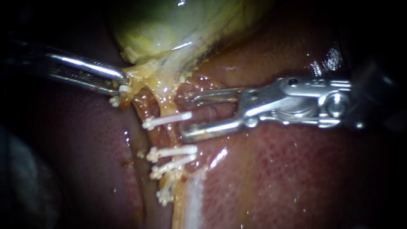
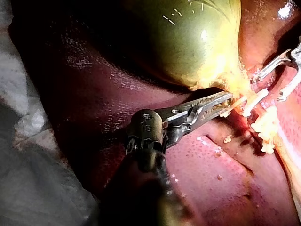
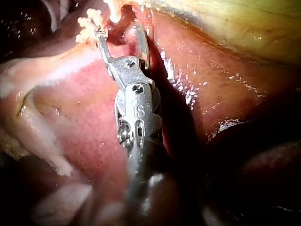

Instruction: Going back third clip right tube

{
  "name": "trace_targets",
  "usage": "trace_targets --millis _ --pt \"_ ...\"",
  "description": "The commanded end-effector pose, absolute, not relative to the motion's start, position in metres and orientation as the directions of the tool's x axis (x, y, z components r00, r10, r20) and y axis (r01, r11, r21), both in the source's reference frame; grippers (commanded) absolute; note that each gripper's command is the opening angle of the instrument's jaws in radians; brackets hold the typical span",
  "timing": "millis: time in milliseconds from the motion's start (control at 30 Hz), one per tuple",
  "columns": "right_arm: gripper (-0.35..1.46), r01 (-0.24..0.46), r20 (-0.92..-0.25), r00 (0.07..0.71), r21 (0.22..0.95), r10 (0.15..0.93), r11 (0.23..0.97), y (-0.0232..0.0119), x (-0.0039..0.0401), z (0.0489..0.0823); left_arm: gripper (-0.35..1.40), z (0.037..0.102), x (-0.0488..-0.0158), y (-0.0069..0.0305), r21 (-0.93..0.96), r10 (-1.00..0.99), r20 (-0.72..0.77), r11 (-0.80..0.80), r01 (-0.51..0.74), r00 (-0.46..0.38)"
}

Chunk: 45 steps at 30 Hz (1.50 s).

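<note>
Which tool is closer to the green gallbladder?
Left. The left instrument grips yellowish tissue right under the gallbladder; the right instrument sits open farther off, at the clips.

Right instrument (image 3: 120,32), pincer spread, above the glistening liver (image 3: 75,113), white clips (image 3: 88,24) beside one tip.

Right instrument (image 1: 185,117): bright silver steel, two slim slotted jaws, round pivot screws along wrist (dark shaft behind). Left instrument (image 1: 121,86): same polished metal, broader jaws, drum-shaped dark wrist joint.
</note>
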<state>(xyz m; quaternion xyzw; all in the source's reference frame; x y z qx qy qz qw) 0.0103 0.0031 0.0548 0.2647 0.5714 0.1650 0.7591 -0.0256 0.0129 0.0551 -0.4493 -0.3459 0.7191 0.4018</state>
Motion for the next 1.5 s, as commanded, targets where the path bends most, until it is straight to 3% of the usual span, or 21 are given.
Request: trace_targets --millis 33,300,700,1267,1500 --pt "0.50 0.060 -0.788 0.295 0.581 0.541 0.812 0.0030 0.0095 0.0545 -0.35 0.0551 -0.0256 0.0129 -0.859 0.889 -0.368 -0.438 -0.266 -0.274" --pt "0.50 0.080 -0.803 0.397 0.512 0.444 0.855 0.0018 0.0055 0.0528 -0.35 0.0551 -0.0256 0.0129 -0.859 0.888 -0.368 -0.438 -0.266 -0.274" --pt "0.50 0.069 -0.803 0.394 0.512 0.448 0.856 0.0019 0.0037 0.0520 -0.35 0.0561 -0.0261 0.0128 -0.856 0.887 -0.372 -0.442 -0.269 -0.273" --pt "0.50 0.066 -0.802 0.393 0.513 0.450 0.856 0.0019 0.0032 0.0517 -0.35 0.0606 -0.0306 0.0125 -0.852 0.882 -0.381 -0.451 -0.266 -0.278" --pt "0.50 0.066 -0.802 0.393 0.513 0.450 0.856 0.0019 0.0032 0.0516 -0.35 0.0609 -0.0309 0.0123 -0.852 0.881 -0.381 -0.452 -0.263 -0.281"
